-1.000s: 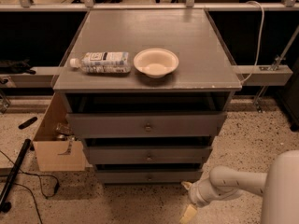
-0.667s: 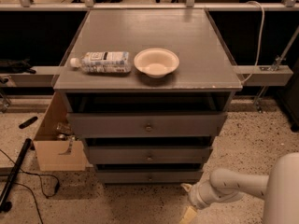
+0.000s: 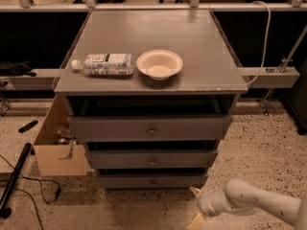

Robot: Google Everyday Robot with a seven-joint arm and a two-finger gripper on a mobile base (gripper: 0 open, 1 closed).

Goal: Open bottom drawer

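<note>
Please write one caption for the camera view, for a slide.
The robot's open gripper hangs low, right of the bottom drawer; a bottle and a bowl sit on the cabinet.

The table point(image 3: 201, 56) looks like wood under matt grey paint, its top smooth with a faint sheen. The bottom drawer point(image 3: 124, 181) has the same matt grey paint. The bottle point(image 3: 103, 63) is clear glossy plastic with a paper label. The bowl point(image 3: 159, 63) is matt and cream; paper or plastic, I cannot tell. The floor point(image 3: 268, 147) is speckled polished stone. The box point(image 3: 57, 159) is plain brown cardboard. The hand point(image 3: 195, 206), low at the right of the bottom drawer, is smooth white plastic, its yellowish fingers apart
</note>
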